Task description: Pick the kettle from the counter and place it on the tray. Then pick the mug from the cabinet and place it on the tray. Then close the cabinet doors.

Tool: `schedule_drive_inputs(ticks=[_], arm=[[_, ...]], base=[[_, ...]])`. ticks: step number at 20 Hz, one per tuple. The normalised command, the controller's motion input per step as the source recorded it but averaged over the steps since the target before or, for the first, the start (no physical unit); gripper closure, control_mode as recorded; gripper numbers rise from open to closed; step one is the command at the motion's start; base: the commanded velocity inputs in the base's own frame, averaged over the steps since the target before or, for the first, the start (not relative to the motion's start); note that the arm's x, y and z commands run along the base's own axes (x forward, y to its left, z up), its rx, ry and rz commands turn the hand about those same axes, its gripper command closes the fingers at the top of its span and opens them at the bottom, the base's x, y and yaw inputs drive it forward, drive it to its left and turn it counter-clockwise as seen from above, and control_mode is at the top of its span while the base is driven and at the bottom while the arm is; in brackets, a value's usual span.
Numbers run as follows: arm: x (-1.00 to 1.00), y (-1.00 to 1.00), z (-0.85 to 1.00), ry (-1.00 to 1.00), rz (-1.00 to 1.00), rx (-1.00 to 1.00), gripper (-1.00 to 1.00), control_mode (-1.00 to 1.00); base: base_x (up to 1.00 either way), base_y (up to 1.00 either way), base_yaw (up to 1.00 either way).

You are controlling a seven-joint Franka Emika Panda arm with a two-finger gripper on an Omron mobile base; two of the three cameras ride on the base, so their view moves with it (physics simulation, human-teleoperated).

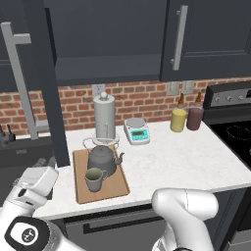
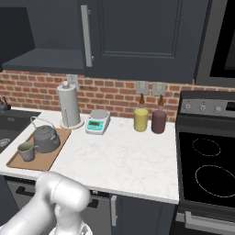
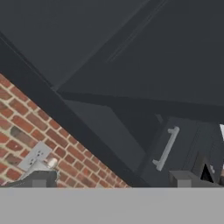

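Kettle (image 1: 102, 159) and mug (image 1: 94, 179) sit touching on the tray (image 1: 120, 188) at the bench's (image 1: 196, 162) left; I see my hand (image 1: 46, 163) released, beside the open cabinet door (image 1: 49, 88)

Cabinet's left door (image 1: 29, 93) cut off at frame edge; scale (image 1: 137, 131) readout too small to read

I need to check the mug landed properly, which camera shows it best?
The left base view: the mug stands upright on the tray, in front of the kettle. The right base view shows it smaller, at the frame's left edge.
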Motion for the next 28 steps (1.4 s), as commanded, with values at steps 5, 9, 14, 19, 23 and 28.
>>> schedule_drive_inputs(ticks=[5,9,14,19,23,28], arm=[[0.35,0.56,-0.11,0.00,-0.01,-0.03,-1.00,-1.00],[0.14,0.57,0.09,0.05,-0.04,-0.03,-1.00,-1.00],[0.06,0.55,0.27,0.13,-0.06,-0.05,-1.00,-1.00],[0.00,0.23,0.46,0.19,-0.11,-0.01,-1.00,-1.00],[0.03,0.00,0.53,0.23,-0.12,0.00,-1.00,-1.00],[0.00,-0.32,0.41,0.17,-0.07,0.00,-1.00,-1.00]], base=[[0.00,0.00,0.00],[0.00,0.00,0.00],[0.00,0.00,0.00],[0.00,0.00,0.00],[0.00,0.00,0.00],[0.00,0.00,0.00]])
